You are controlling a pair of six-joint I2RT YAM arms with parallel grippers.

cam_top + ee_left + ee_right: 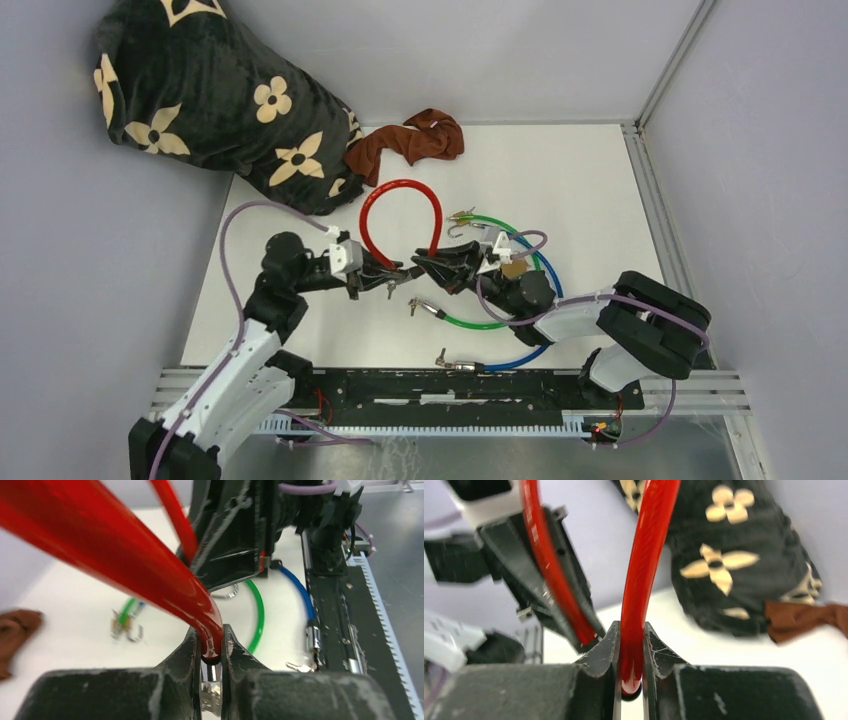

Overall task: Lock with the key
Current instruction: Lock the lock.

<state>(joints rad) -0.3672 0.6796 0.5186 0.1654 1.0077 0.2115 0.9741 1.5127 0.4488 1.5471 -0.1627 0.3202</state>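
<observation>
Far left, black floral cushion (210, 95) and brown cloth (410, 140) sit at the back of the worktop (580, 190), not involved.

Left arm: reaches up from its base at bottom left, elbow bent, wrist turned in so the left gripper (392, 280) points right toward the middle. Left wrist view shows the left gripper (210, 640) narrow and clamped on one end of the red cable lock (125, 555), with a metal fitting showing just below the pinch.

Red cable lock (400, 187): arches up and back between the two grippers, both ends held, loop off the worktop near the centre.

Handling, my read:
- Light.
- Glossy plastic coat, so slippery in a pinch.
- Springy, since it holds its arch and will push back when the ends are brought together.
- Best hold is close to the stiff metal ends, not mid-loop, so the ends can be aimed.

Right arm: folded back at bottom right, forearm reaching left, right gripper (428, 265) almost tip to tip with the left one. Right wrist view shows the right gripper (630, 635) narrow and pinching the other leg of the red cable lock (644, 565) near its end.

The key sits in the red cable lock's metal end, held by the left gripper.

Right of centre, green cable (500, 225) and blue cable (530, 355) lie on the worktop under the right arm.
</observation>
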